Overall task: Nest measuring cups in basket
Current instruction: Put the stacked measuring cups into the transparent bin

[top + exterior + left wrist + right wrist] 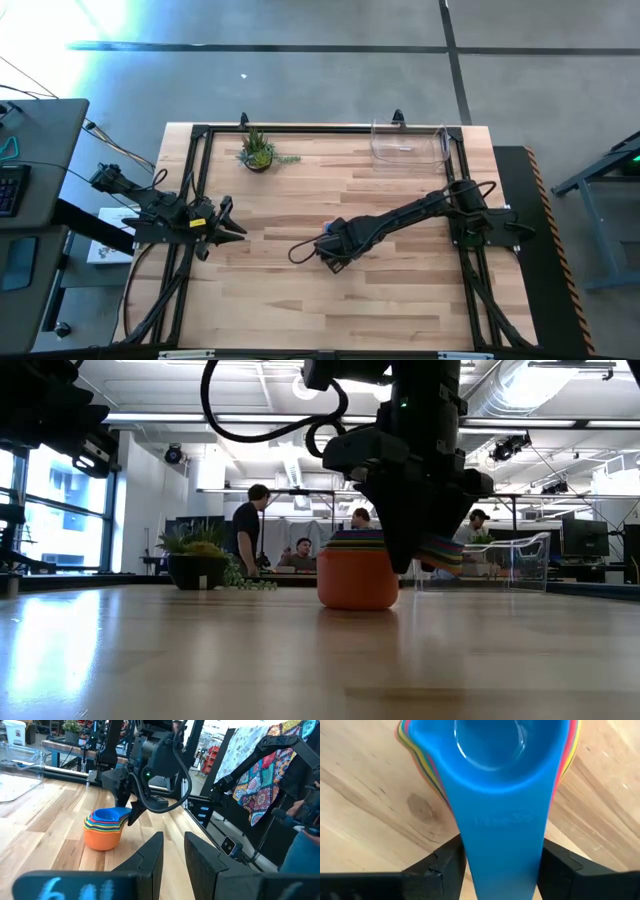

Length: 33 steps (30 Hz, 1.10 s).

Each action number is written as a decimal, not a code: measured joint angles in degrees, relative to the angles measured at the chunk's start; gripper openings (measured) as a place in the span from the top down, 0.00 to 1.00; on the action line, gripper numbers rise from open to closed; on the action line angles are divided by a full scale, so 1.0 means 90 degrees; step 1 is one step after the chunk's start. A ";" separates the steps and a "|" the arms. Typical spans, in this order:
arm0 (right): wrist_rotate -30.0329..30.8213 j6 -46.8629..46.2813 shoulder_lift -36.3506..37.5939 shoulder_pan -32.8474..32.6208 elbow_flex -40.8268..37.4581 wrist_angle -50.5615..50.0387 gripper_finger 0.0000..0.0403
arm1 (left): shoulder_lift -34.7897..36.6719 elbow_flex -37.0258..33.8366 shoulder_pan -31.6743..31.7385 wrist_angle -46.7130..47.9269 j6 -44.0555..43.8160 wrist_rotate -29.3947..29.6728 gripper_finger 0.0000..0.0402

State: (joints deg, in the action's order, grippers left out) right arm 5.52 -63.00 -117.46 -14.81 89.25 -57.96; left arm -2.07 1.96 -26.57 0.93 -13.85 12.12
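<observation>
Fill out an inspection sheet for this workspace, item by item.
Surface: wooden table, bare boards over most of it.
Job's things: measuring cups nested in one stack on the table, blue on top, orange at the bottom; clear basket at the far edge, apart from the stack.
Clutter: potted plant near the far edge.
Hands: right hand straddles the blue cup's handle; left hand waits at the table's left side, open.
Cables: black cable loops along the right arm.
Surroundings: people at desks behind the table.

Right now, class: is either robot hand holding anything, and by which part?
The left hand holds nothing. The right hand straddles the blue cup's handle atop the stack, but whether it grips cannot be told.
</observation>
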 joint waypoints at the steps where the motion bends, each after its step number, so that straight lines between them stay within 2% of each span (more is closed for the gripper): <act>1: -0.0002 0.0000 -0.0009 0.0013 0.0000 0.0012 0.52 | 0.0000 0.0000 0.0002 0.0000 0.0000 0.0000 0.83; 17: -0.0096 0.0513 -0.0150 0.0284 -0.0012 0.0323 0.51 | -0.0002 0.0000 0.0001 -0.0001 -0.0001 0.0001 0.83; 20: -0.0280 0.0537 -0.0198 0.0308 -0.0012 0.0350 0.55 | -0.0002 0.0000 0.0002 -0.0002 0.0000 0.0000 0.83; 25: -0.0294 0.0535 -0.0205 0.0320 -0.0012 0.0473 0.68 | 0.0000 0.0000 0.0001 -0.0002 -0.0001 0.0002 0.83; 33: -0.0301 0.0440 -0.0205 0.0316 -0.0012 0.0433 0.68 | 0.0000 0.0000 0.0000 -0.0002 0.0000 0.0002 0.83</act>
State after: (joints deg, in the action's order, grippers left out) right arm 2.81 -59.04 -119.31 -11.97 89.14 -54.07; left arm -2.07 1.96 -26.56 0.91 -13.85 12.14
